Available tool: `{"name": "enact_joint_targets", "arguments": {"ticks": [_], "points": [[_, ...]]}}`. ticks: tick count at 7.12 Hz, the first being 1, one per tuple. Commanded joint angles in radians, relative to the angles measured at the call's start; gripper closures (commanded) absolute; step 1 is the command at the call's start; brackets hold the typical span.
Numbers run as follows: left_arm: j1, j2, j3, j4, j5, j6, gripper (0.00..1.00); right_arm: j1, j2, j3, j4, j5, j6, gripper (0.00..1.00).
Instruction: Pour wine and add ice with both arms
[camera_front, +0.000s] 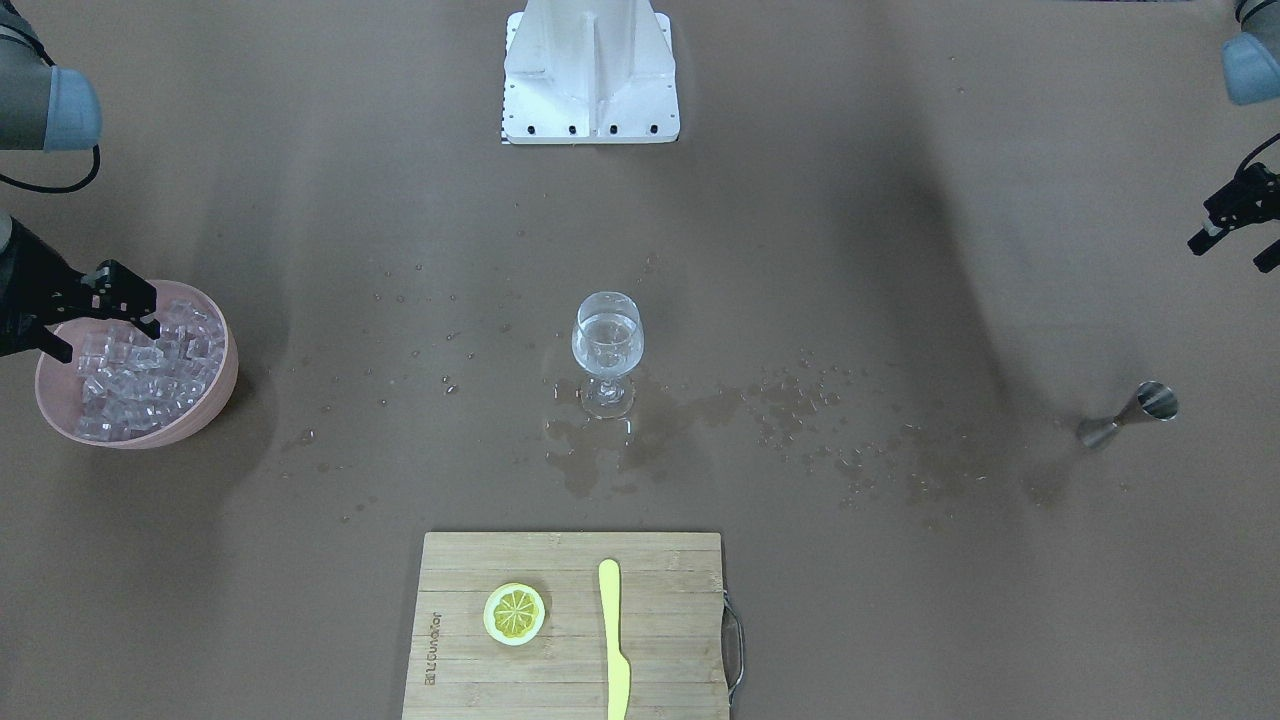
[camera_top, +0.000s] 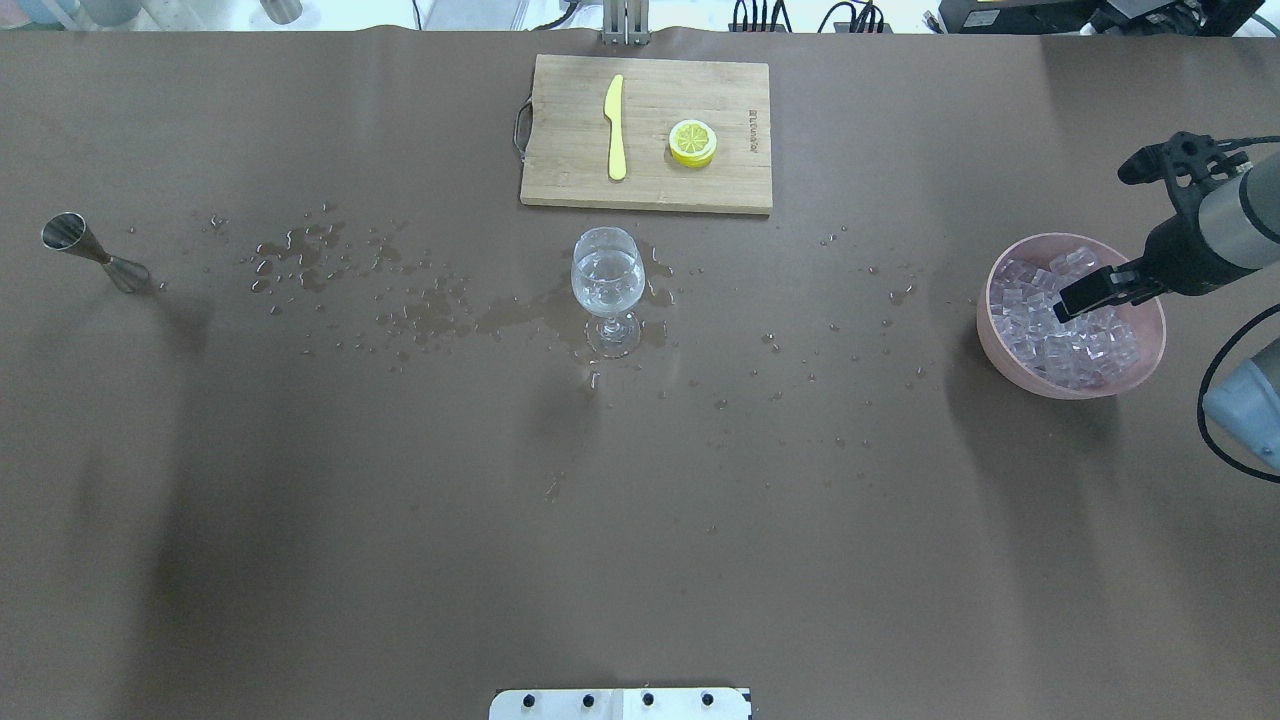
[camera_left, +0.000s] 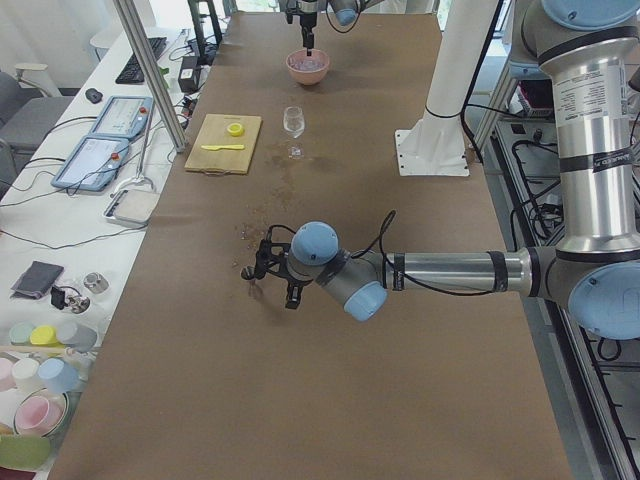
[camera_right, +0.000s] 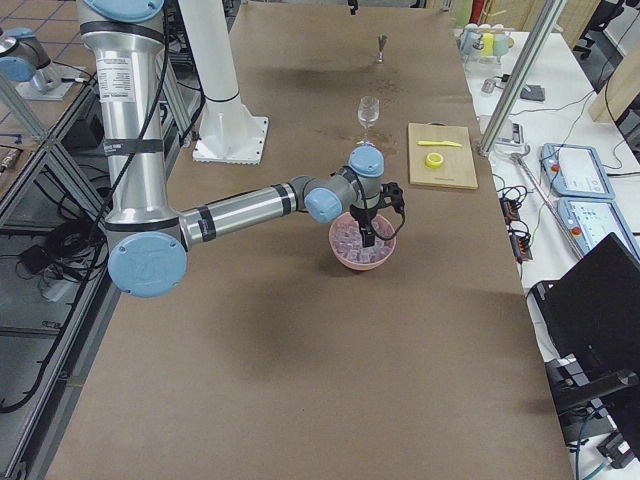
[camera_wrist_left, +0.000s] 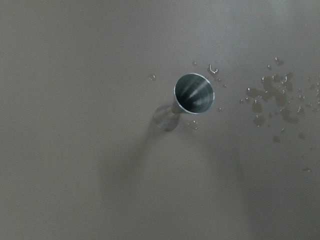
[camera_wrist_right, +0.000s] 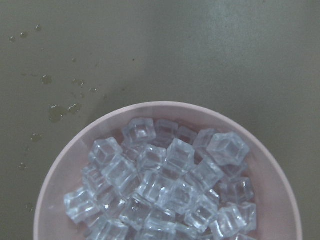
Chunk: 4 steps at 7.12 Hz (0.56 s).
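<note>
**Ops:** State at that moment? Right side first.

**Me:** My right pincer (camera_front: 105, 335) hung over the bowl (camera_front: 205, 410) with its fingers apart, gripping nothing. The tips were still above the ice (camera_front: 140, 375). They touched no cube. My right wrist view showed cubes, the pink rim and wet counter.

**Ops:** Left?

**Me:** My left pincer (camera_front: 1228, 255) was also apart and empty. It hung above the jigger (camera_front: 1130, 412), and my left wrist view looked down into its cup. The jigger stood on the counter (camera_front: 900, 620), far out on my left and well apart from the glass.

**Ops:** Where was the wine?

**Me:** The wine (camera_front: 606, 335) was in the glass (camera_front: 607, 395), a small clear amount. The glass stood upright mid-counter, between bowl and jigger and well apart from both.

**Ops:** And the ice?

**Me:** All the ice I saw was piled in the bowl, on my right side.

**Ops:** Counter condition?

**Me:** It was wet. A puddle (camera_front: 590, 455) lay around the glass foot. Drops trailed from there toward the jigger, and a few lay toward the bowl.

**Ops:** Anything else out there?

**Me:** A board (camera_front: 460, 680) lay past the glass, on the side away from my base. A lemon slice (camera_front: 514, 613) and a yellow knife (camera_front: 612, 640) lay on it, side by side and not touching.
</note>
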<state>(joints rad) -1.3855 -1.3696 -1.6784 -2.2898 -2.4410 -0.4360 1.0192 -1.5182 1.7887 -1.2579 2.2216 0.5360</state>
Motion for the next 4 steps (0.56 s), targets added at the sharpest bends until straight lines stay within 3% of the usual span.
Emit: {"name": "enact_joint_targets", "arguments": {"ticks": [1,2,4], "points": [[-0.023,0.004,0.000,0.033,0.019,0.060,0.03,-0.045,-0.002,-0.024,0.000,-0.039,0.021,0.05],[-0.024,0.009,-0.003,0.033,0.019,0.059,0.03,-0.045,-0.002,-0.032,0.000,-0.039,0.021,0.08],[-0.024,0.011,-0.001,0.033,0.019,0.060,0.03,-0.045,0.000,-0.040,-0.002,-0.039,0.022,0.26]]}}
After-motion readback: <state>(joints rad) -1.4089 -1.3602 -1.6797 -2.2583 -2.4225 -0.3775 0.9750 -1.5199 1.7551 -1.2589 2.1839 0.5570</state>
